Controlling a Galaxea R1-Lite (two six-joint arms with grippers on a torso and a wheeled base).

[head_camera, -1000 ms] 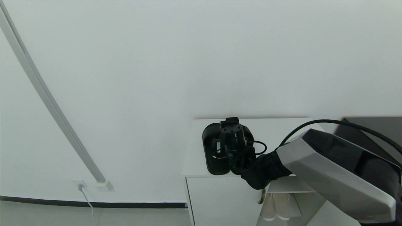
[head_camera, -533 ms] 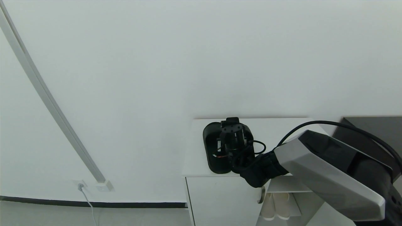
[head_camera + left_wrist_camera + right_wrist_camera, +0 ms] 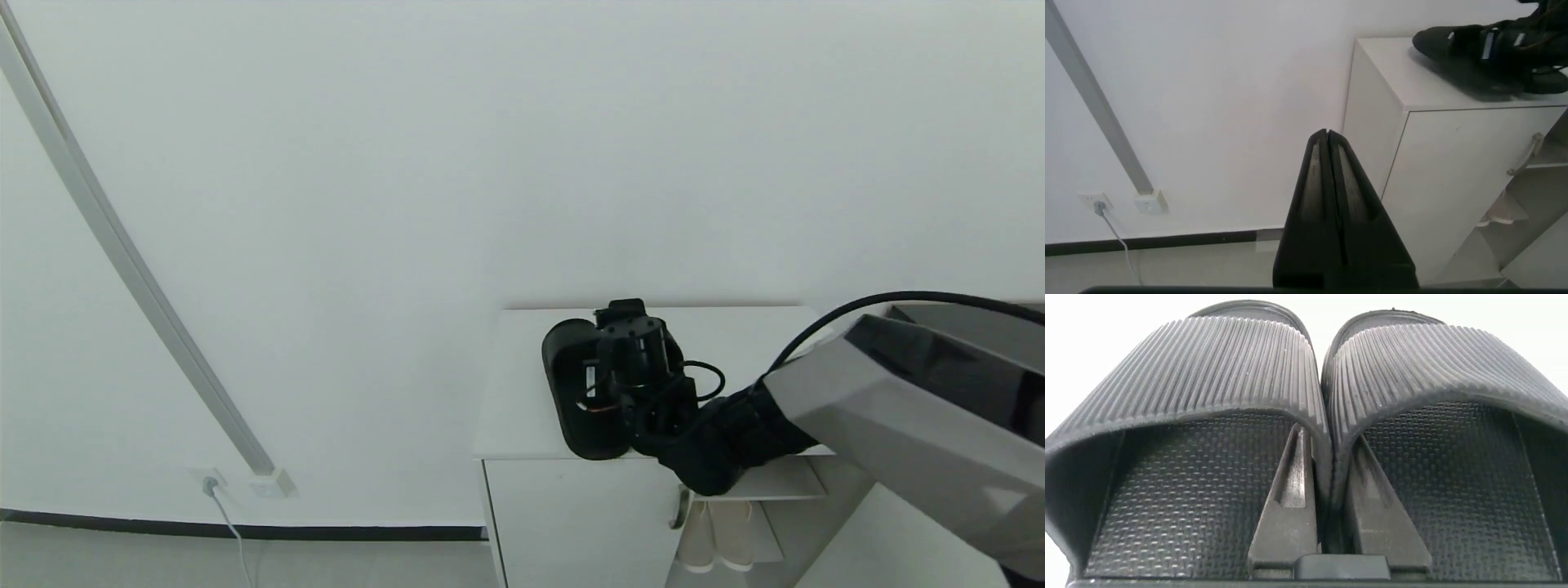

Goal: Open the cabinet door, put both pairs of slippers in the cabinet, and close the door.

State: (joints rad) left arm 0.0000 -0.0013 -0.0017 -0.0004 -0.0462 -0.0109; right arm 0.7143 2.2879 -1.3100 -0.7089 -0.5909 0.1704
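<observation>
Your right end effector (image 3: 1328,445) is clamped on the black slippers (image 3: 1208,384), one finger inside each, atop the white cabinet (image 3: 522,408). Your left end effector (image 3: 1328,143) is closed on nothing.

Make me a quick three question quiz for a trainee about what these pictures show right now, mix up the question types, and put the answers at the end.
1. True or false: the pair of black ribbed rubber slippers lies inside the white flat-topped cabinet.
2. Multiple choice: the right gripper has its fingers
A. one inside each black slipper, pinching the pair together
B. closed around the cabinet's door handle
C. spread wide in the air beside the cabinet
3. One word: is the left gripper open or shut?

Key: 1 false, the slippers are over the cabinet's top, not inside; 2 A; 3 shut.
</observation>
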